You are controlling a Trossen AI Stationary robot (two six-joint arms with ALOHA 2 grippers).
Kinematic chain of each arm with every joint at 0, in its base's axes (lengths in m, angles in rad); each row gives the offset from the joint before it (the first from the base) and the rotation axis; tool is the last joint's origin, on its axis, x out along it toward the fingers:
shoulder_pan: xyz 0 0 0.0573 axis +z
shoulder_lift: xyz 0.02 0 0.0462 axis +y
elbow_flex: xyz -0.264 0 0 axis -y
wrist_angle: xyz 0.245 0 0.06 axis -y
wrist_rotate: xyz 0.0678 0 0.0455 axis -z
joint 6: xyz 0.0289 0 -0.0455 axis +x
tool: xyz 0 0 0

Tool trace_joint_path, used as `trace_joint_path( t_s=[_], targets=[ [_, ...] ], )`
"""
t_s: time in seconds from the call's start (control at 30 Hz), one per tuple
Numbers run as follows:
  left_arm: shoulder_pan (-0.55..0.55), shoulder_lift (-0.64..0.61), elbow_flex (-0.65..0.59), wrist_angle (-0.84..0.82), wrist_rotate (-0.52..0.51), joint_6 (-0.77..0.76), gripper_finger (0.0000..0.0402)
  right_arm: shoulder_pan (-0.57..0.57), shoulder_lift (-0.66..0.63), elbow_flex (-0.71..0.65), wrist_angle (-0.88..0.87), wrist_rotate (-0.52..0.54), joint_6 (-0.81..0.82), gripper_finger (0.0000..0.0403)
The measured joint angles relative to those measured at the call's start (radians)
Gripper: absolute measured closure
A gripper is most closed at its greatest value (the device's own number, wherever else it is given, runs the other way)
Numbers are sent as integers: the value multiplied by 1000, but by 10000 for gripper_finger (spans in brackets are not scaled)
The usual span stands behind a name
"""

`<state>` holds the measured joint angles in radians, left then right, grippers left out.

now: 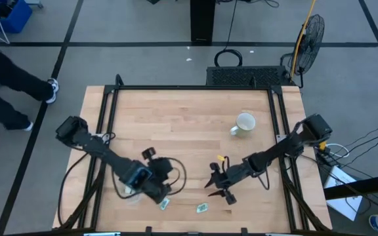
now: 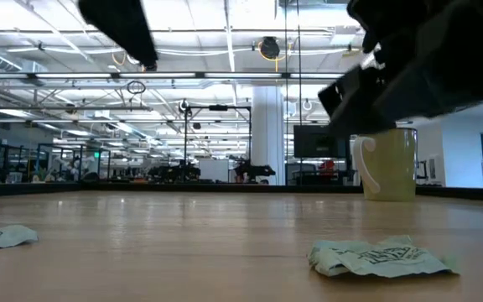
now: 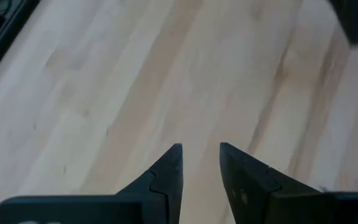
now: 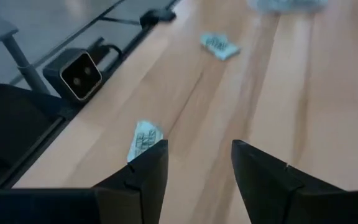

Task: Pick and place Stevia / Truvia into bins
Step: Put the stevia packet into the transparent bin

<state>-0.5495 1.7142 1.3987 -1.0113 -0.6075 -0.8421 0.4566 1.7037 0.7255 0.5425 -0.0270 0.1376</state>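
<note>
Two crumpled pale green-and-white packets lie flat on the wood near the table's near edge, one (image 1: 164, 204) and the other (image 1: 203, 208). The low view shows them as the left packet (image 2: 2, 237) and the right packet (image 2: 380, 256). My left gripper (image 1: 165, 191) hovers open just far of the left packet, over bare wood (image 3: 199, 149). My right gripper (image 1: 219, 191) hangs open to the right of the other packet. In its wrist view one packet (image 4: 143, 138) lies beside a fingertip and a second packet (image 4: 219, 45) lies farther off. A faint clear round bowl (image 1: 126, 192) sits partly under the left arm.
A cream-white mug (image 1: 245, 123) with a handle stands upright on the far right part of the table, also visible in the low view (image 2: 390, 164). A small black camera (image 4: 79, 73) sits at the near edge. Black rails (image 1: 107, 111) frame the tabletop. A person's legs (image 1: 5, 78) pass on the floor at the left.
</note>
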Motion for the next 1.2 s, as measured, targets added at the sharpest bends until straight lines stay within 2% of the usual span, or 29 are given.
trace_joint_path(
  t_s=[0.1,0.27,0.43,0.57,0.7,0.93,1.03,1.13,1.2],
  targets=[
    [44,0,0,47,1,56,291,10,63,23,-1,-8,62,231],
    [93,0,-1,44,3,113,291,37,150,88,13,-103,103,232],
    [131,0,-1,45,5,153,291,57,247,143,4,-104,67,232],
    [142,0,-1,45,18,158,291,51,277,153,14,-80,68,241],
    [145,0,-1,48,53,159,291,39,276,154,-13,-79,60,278],
    [145,0,-1,46,59,159,291,27,276,155,-69,-79,48,390],
    [145,0,-1,46,59,164,291,27,269,155,-87,-77,15,394],
    [146,0,-1,51,58,189,291,16,210,151,-156,-70,-51,399],
    [148,0,-1,79,63,193,291,-2,141,147,-247,-9,-109,400]
  ],
)
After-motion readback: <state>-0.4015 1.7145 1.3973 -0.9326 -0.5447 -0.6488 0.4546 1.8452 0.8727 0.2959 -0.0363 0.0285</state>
